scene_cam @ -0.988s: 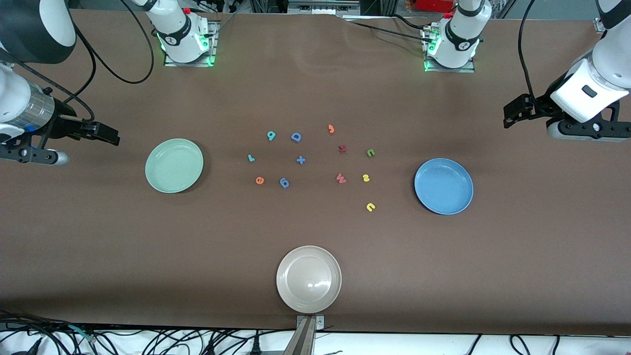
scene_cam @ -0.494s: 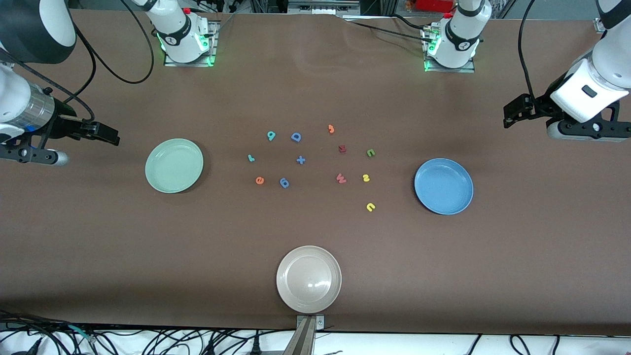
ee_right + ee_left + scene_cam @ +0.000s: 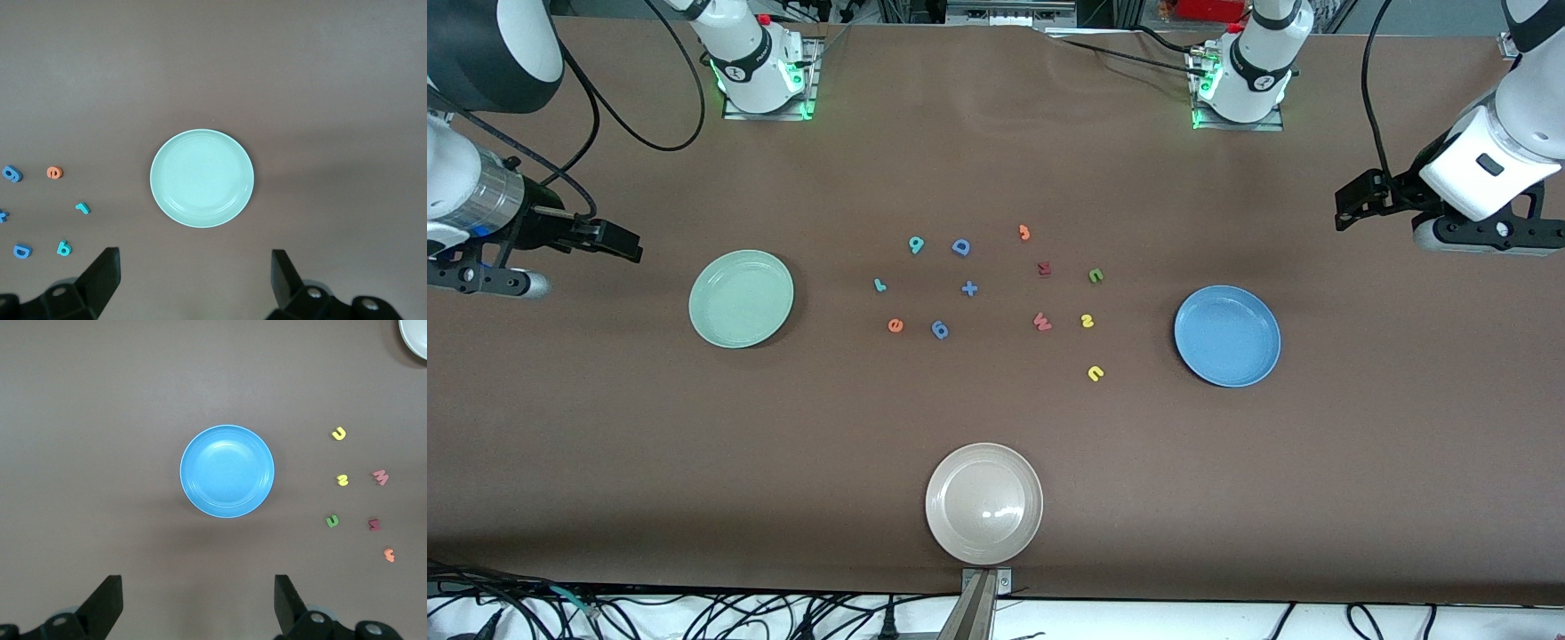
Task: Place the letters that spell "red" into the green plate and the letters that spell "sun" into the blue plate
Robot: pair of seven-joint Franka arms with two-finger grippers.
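Nothing had been sorted yet: both tools were spread wide and empty, each arm waiting high at its own end of the desk. The left tool [image 3: 193, 603] hung near the blue plate [image 3: 1227, 336], the right tool [image 3: 193, 280] near the green plate [image 3: 741, 298]. All letters, such as the orange "e" [image 3: 895, 325] and yellow "u" [image 3: 1096, 373], lay between the plates, well apart from either tool.

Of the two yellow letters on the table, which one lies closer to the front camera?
The yellow "u". It lies lower in the front view than the yellow "s", which sits beside the pink "w".
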